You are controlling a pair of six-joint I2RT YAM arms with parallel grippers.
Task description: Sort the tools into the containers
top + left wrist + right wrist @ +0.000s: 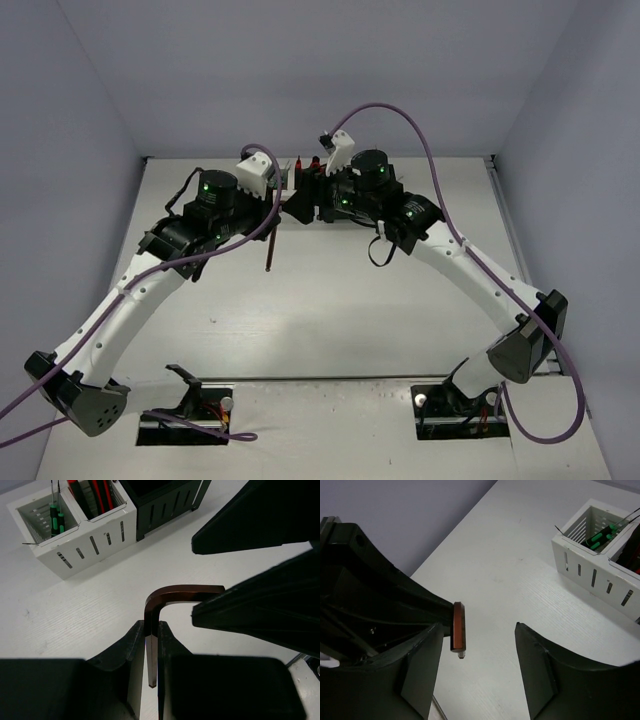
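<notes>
Hex key (pixel 180 591) pinched in left gripper (pixel 151 626); ahead of it, white container (pixel 85 545) holds green screwdrivers (pixel 54 517) and red-handled tools (pixel 102 495), black container (pixel 165 505) adjoining. Long arm lies along the fingers; short arm points into the spread right gripper (pixel 479 626).

In the left wrist view, the hex key (pixel 170 594) sits between the left gripper (pixel 151 630) fingers at bottom centre. A box (pixel 86 555) stands at upper left, with screwdrivers (pixel 53 517) in its left compartment. A second box (pixel 165 512) stands just right of it.
</notes>
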